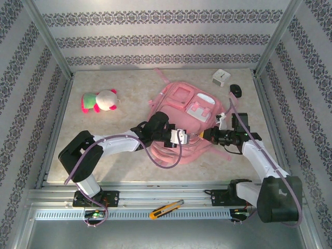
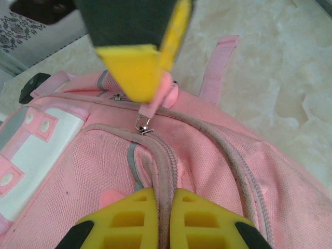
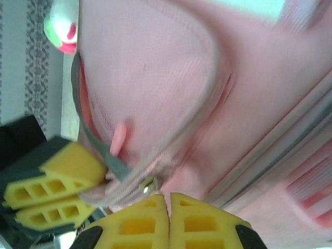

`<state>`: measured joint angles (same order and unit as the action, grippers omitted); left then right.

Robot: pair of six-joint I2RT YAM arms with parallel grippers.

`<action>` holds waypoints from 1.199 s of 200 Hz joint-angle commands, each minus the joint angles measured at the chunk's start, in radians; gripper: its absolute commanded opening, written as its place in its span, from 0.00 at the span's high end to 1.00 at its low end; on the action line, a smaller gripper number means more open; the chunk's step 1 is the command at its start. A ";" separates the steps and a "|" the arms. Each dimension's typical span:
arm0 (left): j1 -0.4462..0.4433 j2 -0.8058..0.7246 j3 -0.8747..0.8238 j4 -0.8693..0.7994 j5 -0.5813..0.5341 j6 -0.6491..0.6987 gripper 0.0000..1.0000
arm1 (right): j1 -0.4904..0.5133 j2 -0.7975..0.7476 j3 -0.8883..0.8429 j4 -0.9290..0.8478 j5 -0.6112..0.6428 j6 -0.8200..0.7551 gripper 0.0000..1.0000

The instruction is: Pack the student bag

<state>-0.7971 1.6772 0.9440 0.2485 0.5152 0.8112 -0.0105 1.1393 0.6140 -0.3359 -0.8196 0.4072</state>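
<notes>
- The student bag (image 1: 179,111) lies flat in the middle of the tabletop (image 1: 104,150), front pockets up. The arms reach in over its left and right sides.
- My left fingers (image 2: 140,212) are pinched narrow on the bag's zip track (image 2: 166,166), with the fabric ridge running up between the pads. I read that as an anchor, since soft cloth would drag along with the slider unless something pins it.
- My right fingers (image 3: 194,218) are closed tight just beyond the left ones along that track. In the left wrist view they appear to clamp the pink zip pull (image 2: 155,104), with the metal slider (image 2: 142,125) hanging just below (the right wrist view is too blurred to confirm the hold).
- The zip looks closed around the slider, so I judge the compartment is not yet opened and nothing is packed.
- Other things lie around the bag: a pink-and-green plush toy (image 1: 101,101) to its left, and a small white box (image 1: 221,78) and a black object (image 1: 236,91) off its far right corner. All are well apart from the fingers.
- The risk I'd watch is that the small pull slips from the pads if the bag bunches.
</notes>
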 commanded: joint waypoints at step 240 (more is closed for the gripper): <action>0.374 0.138 0.403 -0.448 -0.438 -1.067 0.02 | -0.105 -0.039 -0.146 0.330 0.346 0.316 0.15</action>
<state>-0.4725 1.7195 1.2724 -0.0441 0.0631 -0.0959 -0.1097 0.9878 0.4133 -0.1493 -0.3897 0.6502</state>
